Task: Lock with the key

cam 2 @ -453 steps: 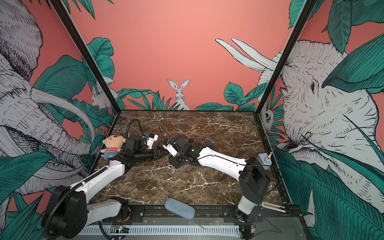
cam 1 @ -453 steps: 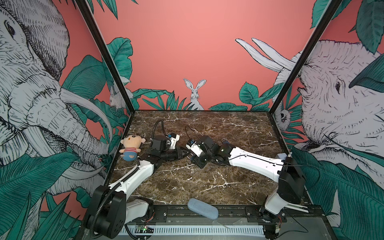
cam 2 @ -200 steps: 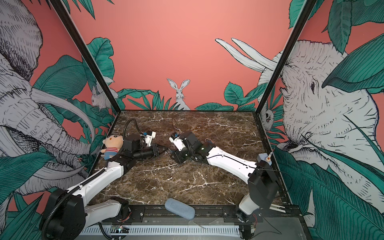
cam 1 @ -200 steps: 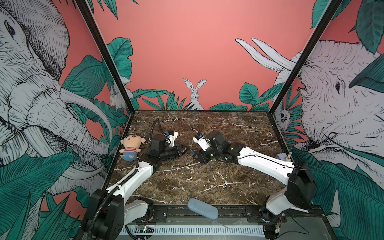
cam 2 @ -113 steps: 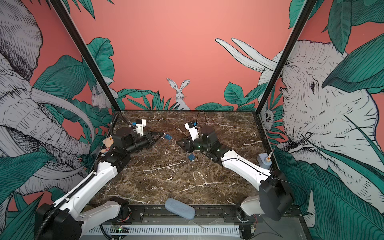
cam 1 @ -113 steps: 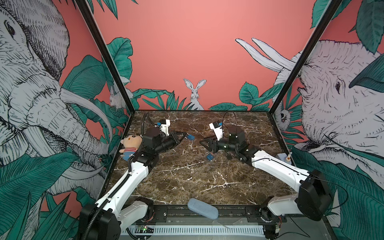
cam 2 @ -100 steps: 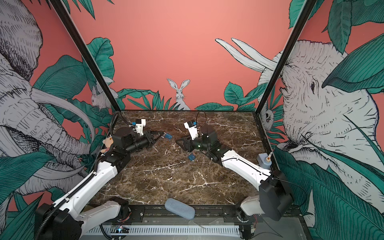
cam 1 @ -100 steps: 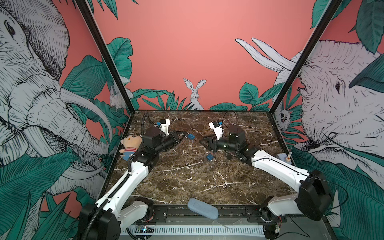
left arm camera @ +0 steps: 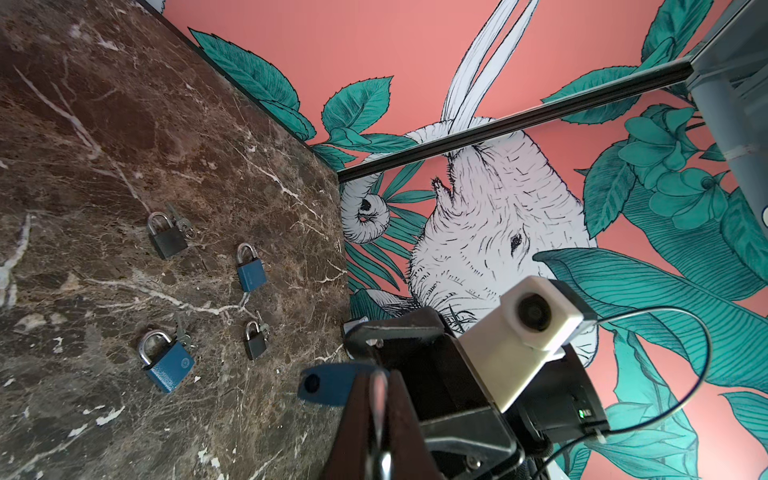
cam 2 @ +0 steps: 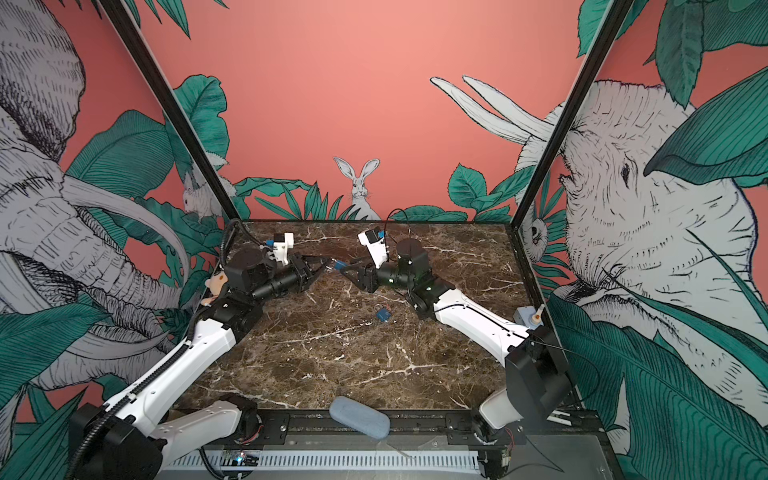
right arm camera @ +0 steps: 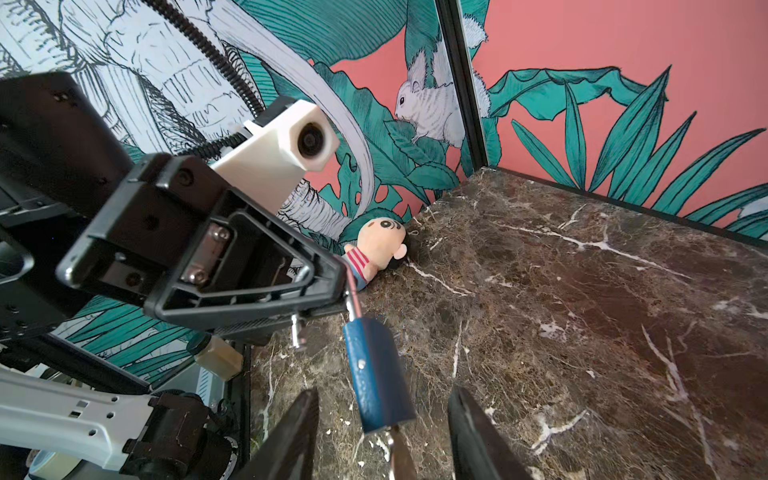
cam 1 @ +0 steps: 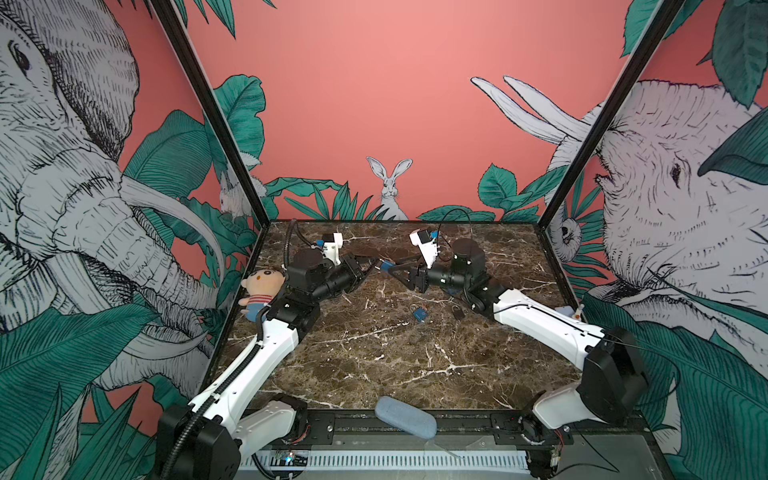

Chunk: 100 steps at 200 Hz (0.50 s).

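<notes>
The blue padlock (right arm camera: 376, 370) hung in the air over the far half of the tabletop (cam 1: 374, 374), about midway between its left and right edges, between the two arms. Its shackle (right arm camera: 353, 301) ran up into the left gripper (right arm camera: 345, 291), whose fingers (left arm camera: 357, 419) were pressed together on the metal. In the left wrist view an empty hole showed in the end of the blue body. From that I judged the shackle to be open on one side and not snapped home, though the free leg itself was not clear.

At the body's other end a key (right arm camera: 399, 451) stuck out, apparently seated in the keyway. The right gripper (right arm camera: 383, 395) faced it with its fingers (right arm camera: 291, 436) spread to either side of lock and key, touching neither as far as could be seen.

By that reading the padlock was off the tabletop, presented to the other arm, and probably had its key in. What was left looked like the core of the job: pinching the key, pressing the shackle shut and turning the key to lock it.

Spare padlocks lay flat on the tabletop nearer its middle, among them a larger blue one (left arm camera: 166, 365) and a black one (left arm camera: 166, 237). A plush doll (cam 1: 262, 291) sat against the left edge. A blue-grey pouch (cam 1: 405, 415) rested on the frame along the near edge.
</notes>
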Motion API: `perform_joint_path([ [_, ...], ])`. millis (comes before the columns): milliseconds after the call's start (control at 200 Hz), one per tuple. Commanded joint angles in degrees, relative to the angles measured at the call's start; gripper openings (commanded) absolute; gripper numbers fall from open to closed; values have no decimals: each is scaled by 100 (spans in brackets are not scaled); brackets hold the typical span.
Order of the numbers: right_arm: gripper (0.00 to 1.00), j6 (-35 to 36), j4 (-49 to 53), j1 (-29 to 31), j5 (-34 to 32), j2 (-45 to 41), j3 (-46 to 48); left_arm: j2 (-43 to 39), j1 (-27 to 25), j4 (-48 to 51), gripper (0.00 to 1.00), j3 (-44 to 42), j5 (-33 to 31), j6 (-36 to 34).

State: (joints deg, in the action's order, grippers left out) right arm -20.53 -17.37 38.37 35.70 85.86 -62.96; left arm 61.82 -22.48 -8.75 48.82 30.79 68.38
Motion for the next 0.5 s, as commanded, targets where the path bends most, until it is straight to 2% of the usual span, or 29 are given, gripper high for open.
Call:
perform_joint_path([
  [0, 43, 72, -314, 8, 240, 86, -241, -229, -29, -268, 0, 245, 24, 113],
  [220, 33, -26, -371, 20, 383, 238, -392, -204, -33, -363, 0, 252, 33, 178],
  [495, 36, -38, -348, 17, 415, 329, -467, -128, -35, -582, 0, 200, 63, 310],
])
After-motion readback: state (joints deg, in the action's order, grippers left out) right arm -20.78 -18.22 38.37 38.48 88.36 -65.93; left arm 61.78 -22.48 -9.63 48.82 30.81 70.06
